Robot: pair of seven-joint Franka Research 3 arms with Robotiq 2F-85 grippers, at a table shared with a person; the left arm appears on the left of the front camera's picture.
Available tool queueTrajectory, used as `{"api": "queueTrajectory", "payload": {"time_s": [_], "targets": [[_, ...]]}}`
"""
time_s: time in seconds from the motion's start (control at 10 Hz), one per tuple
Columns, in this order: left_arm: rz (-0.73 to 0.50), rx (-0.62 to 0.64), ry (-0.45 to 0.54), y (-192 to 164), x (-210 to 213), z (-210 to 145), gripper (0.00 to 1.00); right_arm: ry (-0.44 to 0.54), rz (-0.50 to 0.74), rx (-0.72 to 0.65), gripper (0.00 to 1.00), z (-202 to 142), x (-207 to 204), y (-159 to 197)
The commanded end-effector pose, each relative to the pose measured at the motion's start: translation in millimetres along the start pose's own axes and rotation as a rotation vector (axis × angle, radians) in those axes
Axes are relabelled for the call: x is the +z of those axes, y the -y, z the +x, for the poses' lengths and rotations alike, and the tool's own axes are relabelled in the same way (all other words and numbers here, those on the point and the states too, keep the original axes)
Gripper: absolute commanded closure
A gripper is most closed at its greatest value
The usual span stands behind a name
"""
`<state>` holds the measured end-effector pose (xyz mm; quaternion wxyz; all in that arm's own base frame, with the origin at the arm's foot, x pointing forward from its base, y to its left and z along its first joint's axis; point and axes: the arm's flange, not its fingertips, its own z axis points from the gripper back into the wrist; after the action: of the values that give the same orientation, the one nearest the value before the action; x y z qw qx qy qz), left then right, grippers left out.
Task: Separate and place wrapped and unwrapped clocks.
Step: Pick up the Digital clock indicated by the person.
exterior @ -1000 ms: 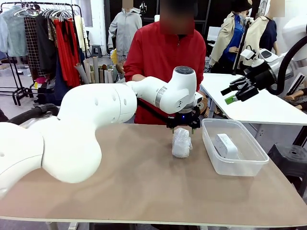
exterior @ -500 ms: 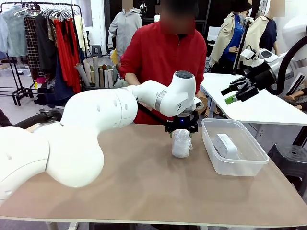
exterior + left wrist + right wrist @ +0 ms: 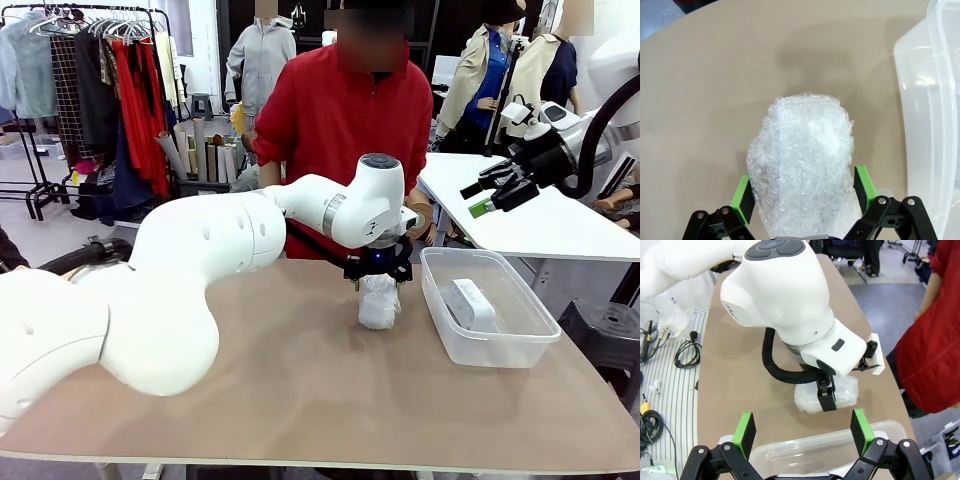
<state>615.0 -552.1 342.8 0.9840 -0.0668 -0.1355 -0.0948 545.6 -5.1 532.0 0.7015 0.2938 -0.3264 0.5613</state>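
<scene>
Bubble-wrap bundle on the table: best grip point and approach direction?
Grip the bubble-wrap bundle across its narrow width, near one end, coming straight down from above. It lies flat and oblong on the table; the open left gripper already straddles its long sides, which look soft enough to squeeze.

Left arm stretched across, left claw (image 3: 804, 192) pointing straight down, fingers spread wide; right claw (image 3: 802, 434) raised at two o'clock, fingers apart.

Bright even indoor light, soft shadows on table (image 3: 300, 390), sharp focus, wide-angle bending in wrist views
</scene>
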Motion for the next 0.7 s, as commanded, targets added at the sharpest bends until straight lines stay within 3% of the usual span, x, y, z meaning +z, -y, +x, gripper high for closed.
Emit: {"api": "queueTrajectory", "payload": {"time_s": [0.0,0.2,0.3,0.6], "targets": [[-0.015,-0.012,-0.038,6.9,-4.5,22.9,0.0,0.002,-0.002,0.004,0.0,1.8,0.3,-0.7],[0.009,-0.075,-0.074,4.9,-10.9,18.6,0.0,0.002,-0.002,0.004,0.0,1.8,0.3,-0.7],[0.012,-0.17,-0.084,6.3,-10.0,15.4,0.16,0.002,-0.002,0.004,0.0,1.8,0.3,-0.7],[0.016,-0.191,-0.089,9.1,-5.9,11.8,0.76,0.002,-0.002,0.004,0.0,1.8,0.3,-0.7]]}}
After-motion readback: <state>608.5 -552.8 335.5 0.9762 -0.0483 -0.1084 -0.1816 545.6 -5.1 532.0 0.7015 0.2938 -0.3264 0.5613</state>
